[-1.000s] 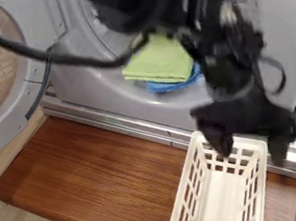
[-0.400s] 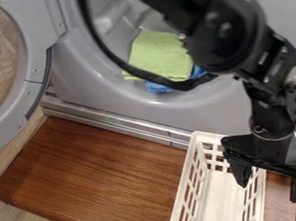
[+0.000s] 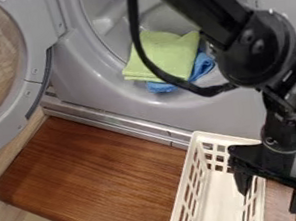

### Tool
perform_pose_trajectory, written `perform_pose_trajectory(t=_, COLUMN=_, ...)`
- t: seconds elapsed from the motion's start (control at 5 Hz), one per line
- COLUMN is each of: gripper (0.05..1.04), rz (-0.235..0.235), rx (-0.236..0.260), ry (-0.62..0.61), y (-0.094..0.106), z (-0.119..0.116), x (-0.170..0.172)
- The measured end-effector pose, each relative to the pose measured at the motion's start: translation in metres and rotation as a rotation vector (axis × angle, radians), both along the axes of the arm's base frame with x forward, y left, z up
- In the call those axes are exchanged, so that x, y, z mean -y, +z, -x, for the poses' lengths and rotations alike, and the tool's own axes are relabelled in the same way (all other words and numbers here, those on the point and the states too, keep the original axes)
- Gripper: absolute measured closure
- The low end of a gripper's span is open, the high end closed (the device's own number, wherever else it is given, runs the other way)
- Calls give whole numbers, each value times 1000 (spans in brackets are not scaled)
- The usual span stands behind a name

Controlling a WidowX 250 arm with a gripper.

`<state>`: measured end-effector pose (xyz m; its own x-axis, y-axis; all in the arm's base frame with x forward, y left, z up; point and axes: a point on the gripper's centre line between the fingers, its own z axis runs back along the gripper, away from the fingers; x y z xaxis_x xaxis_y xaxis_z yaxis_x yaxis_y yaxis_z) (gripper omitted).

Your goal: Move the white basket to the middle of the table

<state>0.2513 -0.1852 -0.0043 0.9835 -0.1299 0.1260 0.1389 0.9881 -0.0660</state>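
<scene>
Your gripper [image 3: 270,200] is wide open, one finger over the white basket's [image 3: 186,182] inside, the other beyond its right long side.

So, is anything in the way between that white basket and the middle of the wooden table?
No, nothing visible is in the way. From the left side of the white basket as pictured, bare wood of the table runs to its middle. The gripper is at the basket's opposite side.

one basket [image 3: 216,203], two cloths [image 3: 171,52], one robot arm [image 3: 254,47], one door [image 3: 34,75]
</scene>
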Motion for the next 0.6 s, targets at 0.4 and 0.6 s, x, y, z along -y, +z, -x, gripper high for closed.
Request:
perform_pose_trajectory(t=0.4, gripper=138, rz=32, rx=32, ry=11, y=-24, z=-5, x=-6)
perform_pose_trajectory(t=0.6, gripper=428, rz=59, rx=54, ry=-6, y=-36, z=-10, x=-4)
